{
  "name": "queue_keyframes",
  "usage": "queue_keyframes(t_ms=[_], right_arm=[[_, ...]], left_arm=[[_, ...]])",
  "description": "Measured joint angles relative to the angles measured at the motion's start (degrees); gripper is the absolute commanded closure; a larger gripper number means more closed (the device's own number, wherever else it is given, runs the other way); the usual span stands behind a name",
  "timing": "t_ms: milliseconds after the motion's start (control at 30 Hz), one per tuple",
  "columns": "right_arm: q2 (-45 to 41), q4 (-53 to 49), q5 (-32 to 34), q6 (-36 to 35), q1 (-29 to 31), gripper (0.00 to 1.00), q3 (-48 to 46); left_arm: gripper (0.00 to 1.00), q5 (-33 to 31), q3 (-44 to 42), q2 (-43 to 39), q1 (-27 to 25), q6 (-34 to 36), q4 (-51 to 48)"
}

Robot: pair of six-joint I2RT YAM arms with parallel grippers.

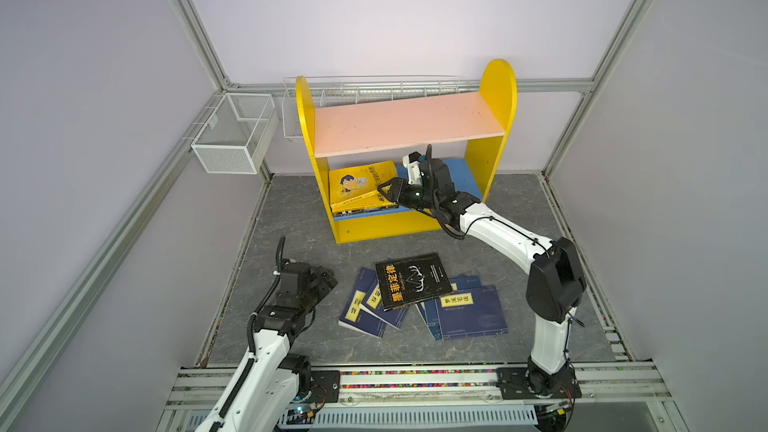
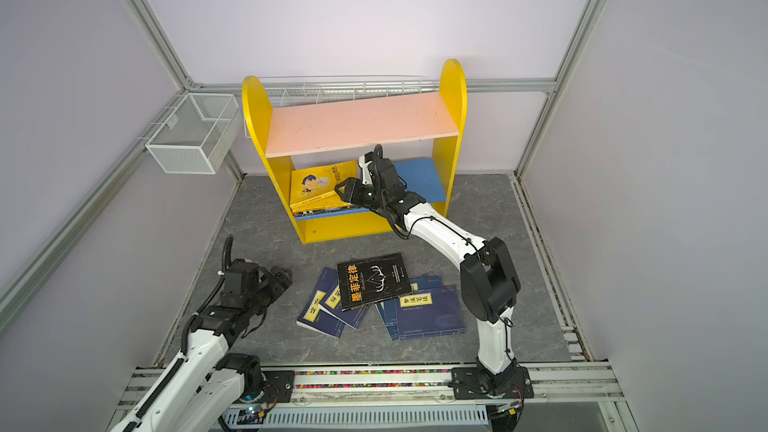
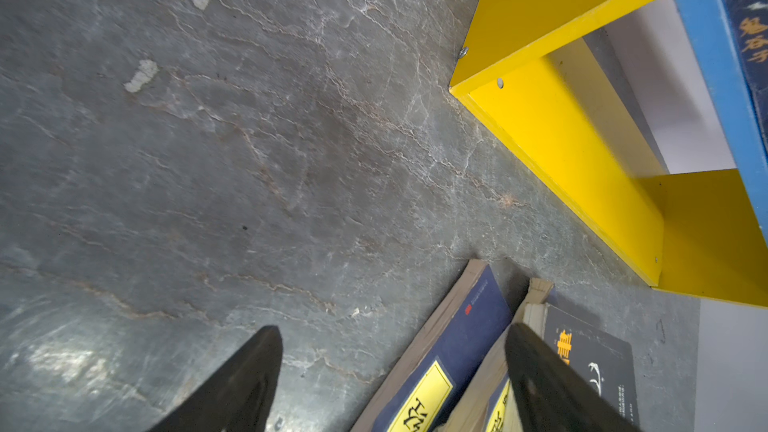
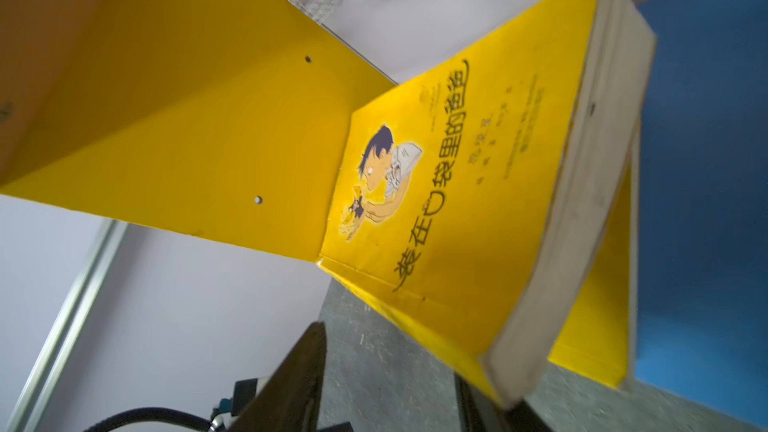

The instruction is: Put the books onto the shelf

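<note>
The shelf [image 1: 409,124] [image 2: 361,124] stands at the back, its pink upper board bare. On the blue lower board [image 4: 706,160] a yellow cartoon book [image 1: 359,184] [image 2: 320,184] [image 4: 457,184] lies tilted on a low stack of books [image 1: 361,210]. My right gripper [image 1: 385,193] [image 2: 341,191] [image 4: 390,355] is at this book's near corner, jaws apart, and the corner overlaps one finger. Several navy books [image 1: 471,311] [image 3: 465,347] and a black book [image 1: 413,280] [image 2: 374,280] lie on the floor. To their left my left gripper [image 1: 326,280] [image 2: 282,278] [image 3: 392,330] hovers open and empty.
A white wire basket [image 1: 235,132] hangs on the left frame, and a wire rack [image 1: 374,91] runs behind the shelf. Grey stone-patterned floor [image 3: 249,139] spreads left of the books. Both arm bases sit on the front rail [image 1: 415,380].
</note>
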Motion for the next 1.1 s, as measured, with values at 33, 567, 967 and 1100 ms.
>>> queue_keyframes(t_ms=[33, 567, 967, 1100], right_arm=[[0.00, -2.69, 1.20, -1.44, 0.13, 0.38, 1.31], [1.75, -21.29, 7.91, -20.61, 0.31, 0.27, 8.28], [-7.17, -24.41, 6.95, -40.06, 0.11, 0.19, -0.52], [-6.99, -26.53, 7.58, -44.46, 0.07, 0.19, -0.35]], left_arm=[[0.15, 0.00, 0.00, 0.02, 0.00, -0.02, 0.00], [0.15, 0.00, 0.00, 0.44, 0.00, 0.00, 0.00], [0.14, 0.00, 0.00, 0.55, 0.00, 0.00, 0.02], [0.14, 0.07, 0.00, 1.70, 0.00, 0.00, 0.31]])
